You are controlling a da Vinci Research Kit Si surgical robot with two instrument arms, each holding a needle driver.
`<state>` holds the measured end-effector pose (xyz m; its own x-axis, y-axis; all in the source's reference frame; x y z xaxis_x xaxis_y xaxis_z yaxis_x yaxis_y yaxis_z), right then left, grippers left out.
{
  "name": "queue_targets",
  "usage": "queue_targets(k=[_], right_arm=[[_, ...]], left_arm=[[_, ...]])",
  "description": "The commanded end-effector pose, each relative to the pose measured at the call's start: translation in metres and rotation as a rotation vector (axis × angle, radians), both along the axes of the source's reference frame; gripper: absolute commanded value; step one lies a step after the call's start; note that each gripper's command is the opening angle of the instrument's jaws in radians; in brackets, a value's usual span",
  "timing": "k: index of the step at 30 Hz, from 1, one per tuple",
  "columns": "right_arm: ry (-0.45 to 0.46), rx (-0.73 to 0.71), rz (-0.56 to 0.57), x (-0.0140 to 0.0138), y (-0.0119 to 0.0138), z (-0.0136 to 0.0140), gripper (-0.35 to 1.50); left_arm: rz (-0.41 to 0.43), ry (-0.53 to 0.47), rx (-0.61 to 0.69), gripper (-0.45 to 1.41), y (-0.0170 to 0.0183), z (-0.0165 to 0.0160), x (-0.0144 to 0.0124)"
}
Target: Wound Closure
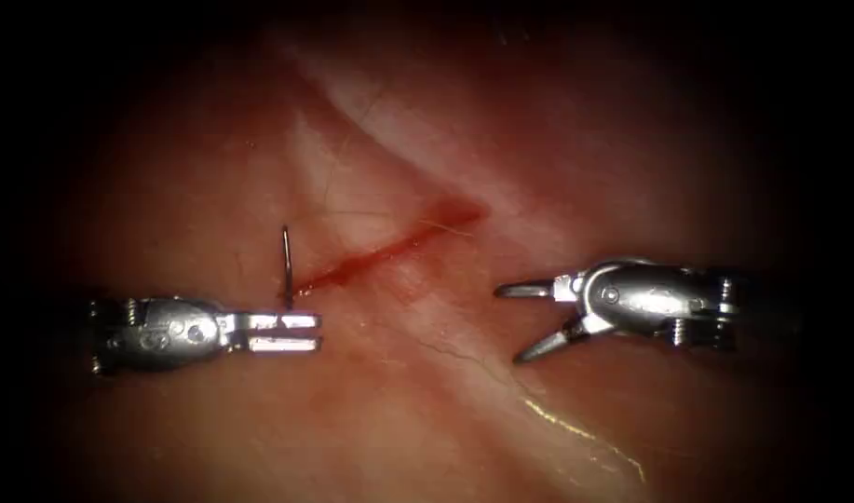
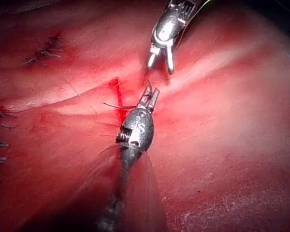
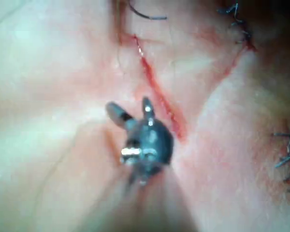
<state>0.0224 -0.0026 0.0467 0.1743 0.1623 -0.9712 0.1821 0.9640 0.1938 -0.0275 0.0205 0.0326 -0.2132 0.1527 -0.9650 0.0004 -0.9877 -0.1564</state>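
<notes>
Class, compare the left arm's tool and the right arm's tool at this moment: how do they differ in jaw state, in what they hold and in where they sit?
The left tool has its jaws shut on the needle; the right tool has its jaws spread open and holds nothing. The left tool sits at the cut's lower left end; the right tool sits off to the cut's right, over the tissue. Both are metal needle drivers pointing toward each other.

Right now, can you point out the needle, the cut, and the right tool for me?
needle [image 1: 285, 265]: endoscope view, mid-shaft, above the shut jaws of the left tool [image 1: 317, 332] that hold it.
cut [image 1: 389, 250]: endoscope view, middle of the red line in the tissue.
right tool [image 1: 520, 321]: endoscope view, midway between its open, empty jaws.
</notes>
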Motion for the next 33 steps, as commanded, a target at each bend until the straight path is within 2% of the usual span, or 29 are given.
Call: queue_targets(k=[1, 3, 14, 24, 25, 26, 27, 28, 29, 30, 33], right_arm=[[0.005, -0.002, 0.0, 0.0028, -0.0002, 0.0008, 1.18], [0.025, 0.004, 0.009, 0.0046, -0.0003, 0.0015, 1.18], [0.057, 0.05, 0.023, 0.0086, -0.001, 0.0028, 1.13], [0.096, 0.11, 0.034, 0.0098, -0.002, 0.0031, 1.13], [0.104, 0.117, 0.028, 0.0099, -0.002, 0.003, 1.05], [0.104, 0.117, 0.028, 0.0099, -0.002, 0.003, 1.05], [0.117, 0.117, 0.011, 0.0099, -0.0019, 0.003, 0.38], [0.117, 0.117, 0.011, 0.0099, -0.0019, 0.003, 0.38], [0.123, 0.118, 0.002, 0.0097, -0.0019, 0.0031, -0.13], [0.108, 0.131, 0.019, 0.0096, -0.0018, 0.0033, -0.35], [0.101, 0.166, 0.022, 0.0094, -0.0017, 0.0035, -0.35]], left_arm=[[0.001, -0.001, 0.0, -0.45, -0.0001, 0.0007, -0.0005], [0.001, -0.002, 0.0, -0.45, -0.0001, 0.0007, -0.0004], [0.001, -0.001, 0.0, -0.45, -0.0001, 0.0007, -0.0005], [-0.001, -0.001, 0.005, -0.45, -0.0001, 0.0007, -0.0005], [-0.001, -0.001, 0.005, -0.45, -0.0001, 0.0007, -0.0005], [-0.001, -0.001, 0.005, -0.45, -0.0001, 0.0007, -0.0005], [-0.001, -0.001, 0.005, -0.45, -0.0001, 0.0007, -0.0005], [-0.001, -0.001, 0.005, -0.45, -0.0001, 0.0007, -0.0005], [-0.001, -0.001, 0.005, -0.45, -0.0001, 0.0007, -0.0005], [-0.001, -0.001, 0.005, -0.45, -0.0001, 0.0007, -0.0005], [0.0, -0.001, 0.005, -0.45, -0.0001, 0.0007, -0.0005]])
